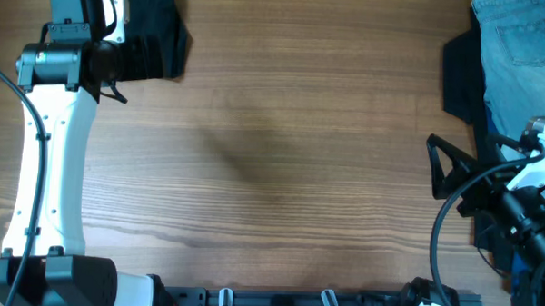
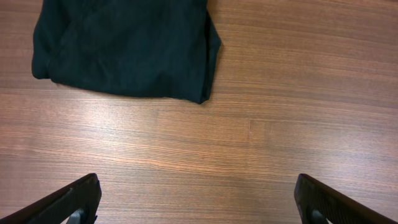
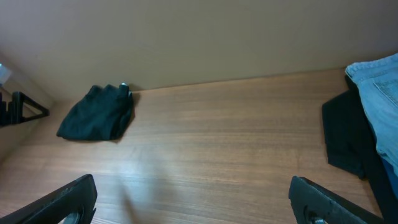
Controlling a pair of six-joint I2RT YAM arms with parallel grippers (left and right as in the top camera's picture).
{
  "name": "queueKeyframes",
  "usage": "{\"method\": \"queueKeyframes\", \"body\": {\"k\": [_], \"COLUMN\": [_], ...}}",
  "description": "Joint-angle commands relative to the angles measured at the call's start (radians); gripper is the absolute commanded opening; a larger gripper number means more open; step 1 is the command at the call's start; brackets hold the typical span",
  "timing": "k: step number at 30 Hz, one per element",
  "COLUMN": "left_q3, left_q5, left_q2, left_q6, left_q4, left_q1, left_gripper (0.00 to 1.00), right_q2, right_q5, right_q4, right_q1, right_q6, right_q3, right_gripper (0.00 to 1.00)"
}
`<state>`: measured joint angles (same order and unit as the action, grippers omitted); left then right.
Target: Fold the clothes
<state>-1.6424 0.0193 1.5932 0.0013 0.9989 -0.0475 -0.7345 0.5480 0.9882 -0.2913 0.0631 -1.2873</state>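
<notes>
A folded bundle of black fabric, the black shorts [image 1: 175, 27], lies at the table's far left corner. It also shows in the left wrist view [image 2: 124, 46] and, small, in the right wrist view [image 3: 96, 116]. My left gripper [image 1: 147, 60] hovers at the bundle's near edge, open and empty [image 2: 198, 182], with bare wood between its fingers. My right gripper [image 1: 436, 168] is open and empty [image 3: 193, 183] at the right side of the table, above bare wood and far from the bundle.
A pile of clothes sits at the far right: light blue jeans [image 1: 521, 53] [image 3: 382, 93] on top of another black garment [image 1: 461, 78] [image 3: 345, 137], with a bit of bright blue fabric [image 1: 515, 275] near the right arm. The wooden table [image 1: 281, 162] spans the middle.
</notes>
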Motion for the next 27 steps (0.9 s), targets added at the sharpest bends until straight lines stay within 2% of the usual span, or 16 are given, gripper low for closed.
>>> {"method": "queueKeyframes", "body": {"k": [1, 6, 8, 13, 16, 23, 27], "left_q3": [0.002, 0.002, 0.002, 0.002, 0.002, 0.002, 0.002], "left_q5": [-0.013, -0.013, -0.013, -0.013, -0.013, -0.013, -0.013], "left_q2": [-0.001, -0.001, -0.001, -0.001, -0.001, -0.001, -0.001], "left_q6": [-0.010, -0.010, -0.010, -0.010, -0.010, -0.010, -0.010], "left_q4": [0.002, 0.002, 0.002, 0.002, 0.002, 0.002, 0.002], "left_q1": [0.002, 0.002, 0.002, 0.002, 0.002, 0.002, 0.002], "left_gripper": [1.00, 1.00, 1.00, 1.00, 1.00, 1.00, 1.00], "right_q2": [-0.002, 0.007, 0.057, 0.275, 0.449, 0.686, 0.732], "right_q5": [-0.018, -0.060, -0.098, -0.157, -0.160, -0.194, -0.216], "right_q4": [0.002, 0.003, -0.100, -0.430, -0.623, -0.776, -0.816], "right_q1": [0.004, 0.007, 0.038, 0.139, 0.203, 0.232, 0.233], "right_q6": [0.018, 0.015, 0.013, 0.016, 0.016, 0.019, 0.019], "right_q3": [-0.010, 0.008, 0.082, 0.436, 0.727, 1.108, 1.205], "right_gripper": [1.00, 1.00, 1.00, 1.00, 1.00, 1.00, 1.00]}}
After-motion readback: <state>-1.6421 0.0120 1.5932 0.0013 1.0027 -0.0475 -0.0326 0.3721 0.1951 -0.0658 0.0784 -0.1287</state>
